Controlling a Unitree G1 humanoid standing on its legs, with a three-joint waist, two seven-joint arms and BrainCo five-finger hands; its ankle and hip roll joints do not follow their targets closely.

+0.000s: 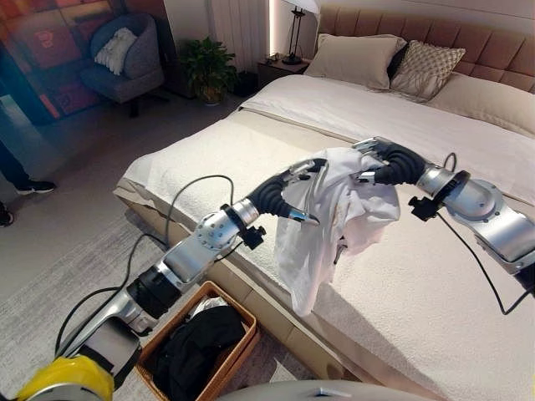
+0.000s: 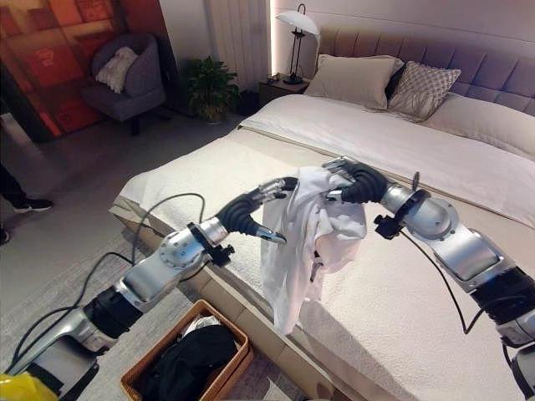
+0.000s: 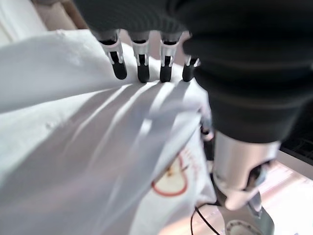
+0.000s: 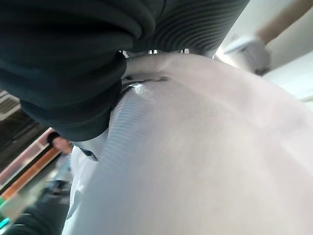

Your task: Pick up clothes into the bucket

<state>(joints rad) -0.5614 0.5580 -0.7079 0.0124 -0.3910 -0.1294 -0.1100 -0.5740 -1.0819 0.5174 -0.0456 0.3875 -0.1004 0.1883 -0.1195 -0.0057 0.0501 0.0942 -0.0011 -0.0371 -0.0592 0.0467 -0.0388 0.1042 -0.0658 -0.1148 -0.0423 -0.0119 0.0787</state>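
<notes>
White shirt (image 1: pixel 334 221) held up over the near edge of the bed (image 1: pixel 435 284), draped from the right hand, lower part hanging down past the bed's side. Printed red ring on the cloth, seen in the left wrist view. Left hand (image 1: pixel 299 194) at the shirt's left side, fingers (image 3: pixel 142 63) fairly straight with dark tips pressed against the cloth, thumb below; open, not pinching. Right hand (image 2: pixel 347 180) at the shirt's top right, cloth bunched over and around it, fingers and thumb in view, pinching the cloth. Woven basket (image 1: pixel 242 322) on the floor beside the bed, below and left of the hanging shirt, already holding dark clothes (image 1: pixel 196 347) and a bit of something pale. Rug (image 1: pixel 50 284) under the basket. Three pillows (image 1: pixel 355 58) at the head of the bed, two plain, one patterned. Lamp (image 2: pixel 297 25) on the nightstand, potted plant (image 1: pixel 205 67) next to it, grey armchair (image 1: pixel 125 58) with a white cushion further left. A person's dark shoe (image 1: pixel 33 186) at the far left on the floor.
</notes>
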